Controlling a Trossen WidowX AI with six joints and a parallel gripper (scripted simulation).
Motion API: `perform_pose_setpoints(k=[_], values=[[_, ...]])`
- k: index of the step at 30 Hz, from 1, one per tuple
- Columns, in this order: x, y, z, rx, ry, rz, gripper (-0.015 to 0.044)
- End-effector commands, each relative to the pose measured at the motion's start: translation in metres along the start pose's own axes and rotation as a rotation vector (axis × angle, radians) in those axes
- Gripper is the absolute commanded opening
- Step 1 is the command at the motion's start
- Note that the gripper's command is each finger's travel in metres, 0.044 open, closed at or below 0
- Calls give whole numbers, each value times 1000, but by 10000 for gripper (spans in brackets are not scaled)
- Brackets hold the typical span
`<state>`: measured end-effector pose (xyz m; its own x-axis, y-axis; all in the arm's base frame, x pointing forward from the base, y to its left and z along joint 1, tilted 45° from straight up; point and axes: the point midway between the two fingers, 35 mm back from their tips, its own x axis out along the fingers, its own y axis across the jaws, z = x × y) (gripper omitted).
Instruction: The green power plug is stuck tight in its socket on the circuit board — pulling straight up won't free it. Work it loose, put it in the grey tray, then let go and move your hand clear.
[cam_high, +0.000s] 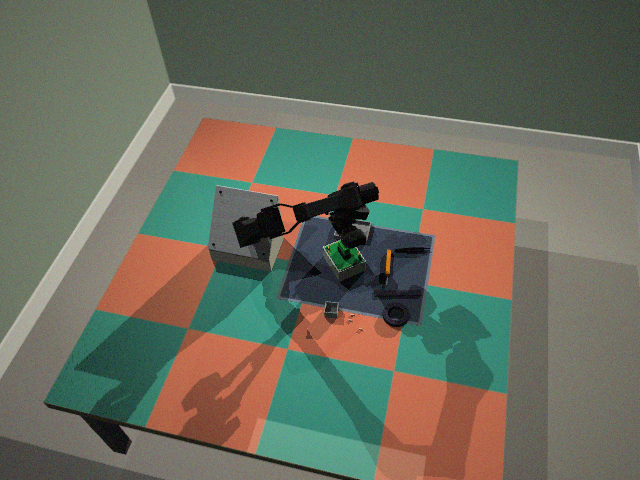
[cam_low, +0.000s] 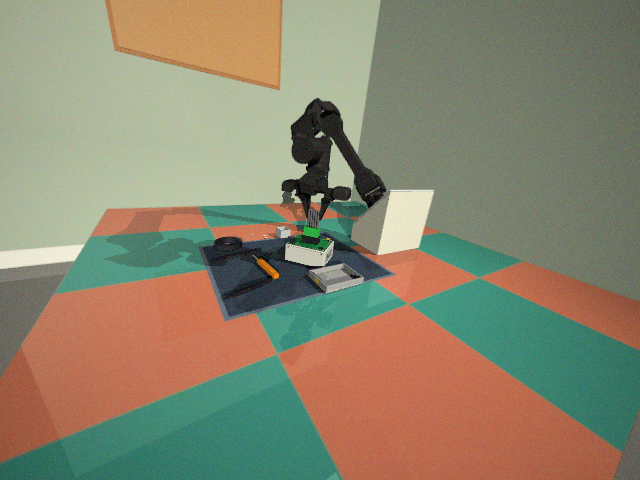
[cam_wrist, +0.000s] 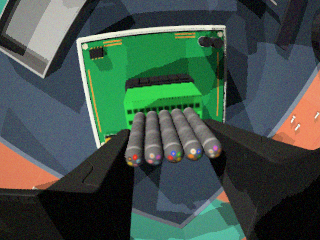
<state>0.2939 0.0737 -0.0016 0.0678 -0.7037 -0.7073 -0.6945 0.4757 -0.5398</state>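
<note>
The black tool (cam_low: 313, 215) (cam_wrist: 167, 132) points down over the circuit board (cam_high: 336, 254) (cam_low: 326, 240) (cam_wrist: 160, 55). It is clamped on the green power plug (cam_high: 344, 250) (cam_low: 311, 231) (cam_wrist: 162, 97). The plug is at the black socket (cam_wrist: 160, 81) on the board, and I cannot tell how far in it sits. Five fat grey wires (cam_low: 313, 217) (cam_wrist: 171, 135) stick out of the plug, between the two sides of the tool. The board sits on a white box (cam_low: 308, 254), and the box is on a dark blue mat (cam_high: 305, 289) (cam_low: 242, 304) (cam_wrist: 30, 120). The grey tray (cam_high: 366, 232) (cam_low: 338, 281) (cam_wrist: 45, 70) is near the box, with no plug in it. An orange screwdriver (cam_high: 388, 261) (cam_low: 267, 267) lies on the mat. A black ring (cam_high: 384, 314) (cam_low: 227, 248) lies at the mat's edge. The mat is on the orange and green bench (cam_high: 227, 361) (cam_low: 387, 387).
</note>
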Motion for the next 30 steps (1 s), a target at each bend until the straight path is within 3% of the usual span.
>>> perform_pose_setpoints(k=[1, 5, 23, 30], values=[[4, -3, 3, 3, -10, -5, 157], [4, -3, 3, 3, -10, -5, 252], [19, -3, 3, 3, -10, -5, 252], [19, -3, 3, 3, -10, -5, 68]])
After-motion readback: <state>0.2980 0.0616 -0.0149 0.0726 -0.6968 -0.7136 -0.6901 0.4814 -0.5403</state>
